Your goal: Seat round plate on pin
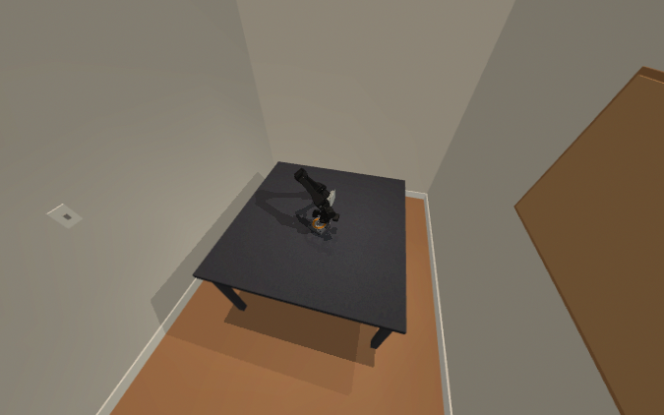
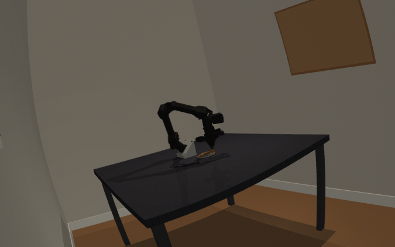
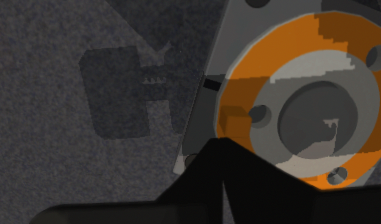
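The round plate (image 1: 315, 225) (image 2: 205, 152) (image 3: 271, 50), with an orange ring and grey centre, sits around the dark round post (image 3: 311, 112) over the grey base (image 3: 231, 37). Its orange tab (image 3: 237, 124) is at the ring's left in the wrist view, beside a dark hole (image 3: 260, 116); I cannot make out the pin in it. Another hole (image 3: 337, 176) at the lower right shows lighter shapes inside. I cannot tell whether the plate lies flat. My gripper (image 2: 213, 148) (image 3: 218, 146) is shut and empty, its tips down right by the tab; whether they touch is unclear.
The arm's pale mount (image 1: 332, 197) (image 2: 189, 150) stands on the dark table (image 1: 297, 273) (image 2: 174, 187) close behind the base. The arm's shadow falls across part of the plate and the table. A base corner with a dark hole is partly hidden by the fingers.
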Controlling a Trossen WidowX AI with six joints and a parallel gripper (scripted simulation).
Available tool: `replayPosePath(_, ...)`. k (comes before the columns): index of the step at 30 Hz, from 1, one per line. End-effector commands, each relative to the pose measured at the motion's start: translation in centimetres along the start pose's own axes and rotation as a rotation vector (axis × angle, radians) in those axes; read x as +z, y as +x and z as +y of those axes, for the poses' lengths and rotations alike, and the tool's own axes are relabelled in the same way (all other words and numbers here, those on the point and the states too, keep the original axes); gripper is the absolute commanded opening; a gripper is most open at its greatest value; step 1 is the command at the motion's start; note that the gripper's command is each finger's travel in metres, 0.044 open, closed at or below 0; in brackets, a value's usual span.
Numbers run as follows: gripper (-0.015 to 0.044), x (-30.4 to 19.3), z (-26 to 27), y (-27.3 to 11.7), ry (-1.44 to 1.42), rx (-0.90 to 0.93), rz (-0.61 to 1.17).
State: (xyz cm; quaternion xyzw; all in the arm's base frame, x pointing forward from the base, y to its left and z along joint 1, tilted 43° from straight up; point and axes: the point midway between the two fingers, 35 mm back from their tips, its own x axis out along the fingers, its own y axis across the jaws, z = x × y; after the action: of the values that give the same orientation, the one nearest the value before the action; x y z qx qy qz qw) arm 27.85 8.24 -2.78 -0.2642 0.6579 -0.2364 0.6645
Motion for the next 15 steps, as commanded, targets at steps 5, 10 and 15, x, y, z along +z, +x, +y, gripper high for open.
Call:
replayPosePath(5, 0.0000, 0.5, 0.0, 0.3, -0.006, -0.011, 0.005)
replayPosePath(10, 0.0000, 0.8, -0.1, 0.4, -0.006, -0.011, 0.005)
replayPosePath(15, 0.0000, 0.9, 0.0, -1.8, -0.007, -0.009, 0.005)
